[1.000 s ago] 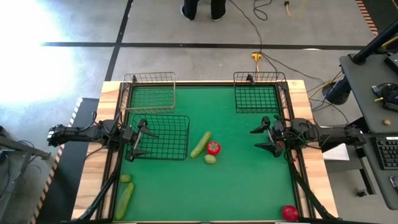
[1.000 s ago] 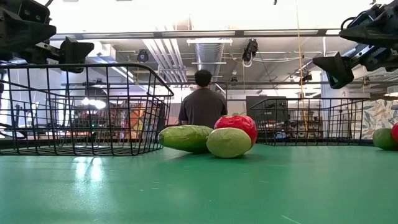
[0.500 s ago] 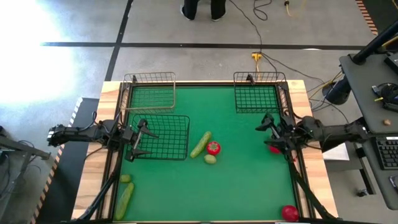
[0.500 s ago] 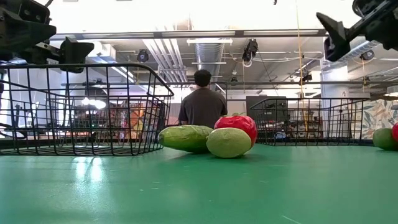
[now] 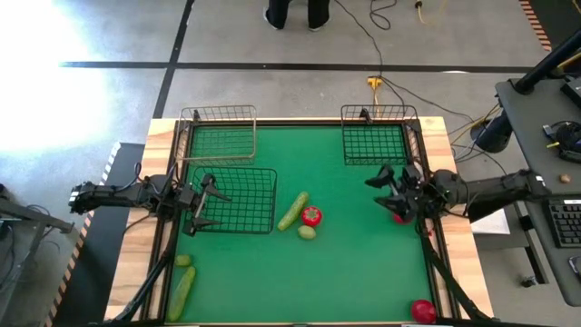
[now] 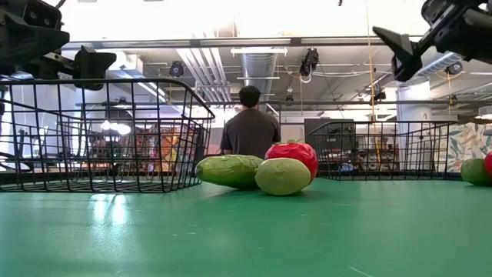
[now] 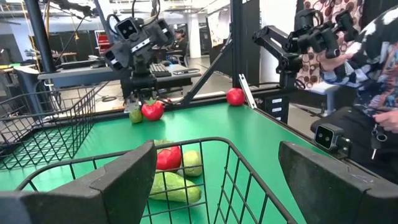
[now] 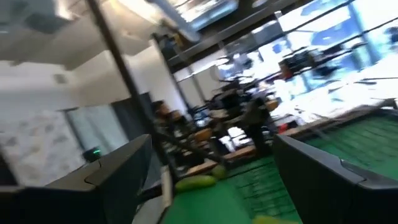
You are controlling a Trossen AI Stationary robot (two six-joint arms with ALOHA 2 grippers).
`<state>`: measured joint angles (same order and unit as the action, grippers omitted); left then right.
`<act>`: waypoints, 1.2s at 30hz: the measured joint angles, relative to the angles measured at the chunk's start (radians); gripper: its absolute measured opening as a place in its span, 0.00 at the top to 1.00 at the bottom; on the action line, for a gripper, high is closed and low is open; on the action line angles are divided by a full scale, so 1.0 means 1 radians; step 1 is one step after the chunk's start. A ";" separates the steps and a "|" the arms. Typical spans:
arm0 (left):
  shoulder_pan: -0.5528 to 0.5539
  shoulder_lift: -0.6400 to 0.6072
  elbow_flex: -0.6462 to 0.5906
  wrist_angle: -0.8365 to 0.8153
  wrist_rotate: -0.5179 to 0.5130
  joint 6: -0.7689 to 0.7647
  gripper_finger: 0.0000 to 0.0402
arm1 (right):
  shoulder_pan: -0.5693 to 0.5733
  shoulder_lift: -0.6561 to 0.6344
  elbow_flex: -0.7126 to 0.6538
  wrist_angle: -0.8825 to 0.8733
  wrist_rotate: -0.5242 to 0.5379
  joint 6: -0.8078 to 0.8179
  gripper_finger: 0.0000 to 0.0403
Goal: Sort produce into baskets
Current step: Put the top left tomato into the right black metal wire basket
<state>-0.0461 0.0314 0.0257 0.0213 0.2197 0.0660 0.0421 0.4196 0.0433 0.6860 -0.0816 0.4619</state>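
Better to lower the open right gripper (image 5: pixel 385 189) straight over the red round toy tomato with green top (image 5: pixel 399 216) lying beneath it by the green counter (image 5: pixel 363 263) edge. Glossy, small, a yellow-green lime (image 7: pixel 135 115) touching. Left gripper (image 5: pixel 205 201) open, waiting above the black wire basket (image 5: pixel 263 202).

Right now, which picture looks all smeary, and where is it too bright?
The right wrist view is smeared and tilted, blurring the cucumber. The low view has a washed-out ceiling, while the tomato stays sharp. The high view has white glare on the floor at upper left.
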 joint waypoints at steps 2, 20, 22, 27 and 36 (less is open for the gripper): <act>0.000 0.000 0.000 0.000 0.000 0.000 0.21 | 0.018 0.031 0.014 0.009 0.013 -0.003 0.19; 0.000 0.000 0.000 -0.004 0.000 0.000 0.21 | 0.147 0.816 0.573 -0.600 0.135 -0.190 0.12; 0.000 0.001 0.000 -0.002 0.000 0.000 0.21 | 0.147 0.884 0.642 -0.698 0.135 -0.221 0.08; 0.000 0.002 0.000 0.000 0.000 0.000 0.21 | 0.134 1.000 0.779 -0.831 0.197 -0.295 0.01; 0.000 0.003 0.000 0.000 0.000 0.000 0.21 | 0.089 1.150 0.863 -0.874 0.187 -0.366 0.02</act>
<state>-0.0463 0.0348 0.0261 0.0216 0.2195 0.0659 0.1314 1.5699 0.9067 -0.1876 0.1056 0.0962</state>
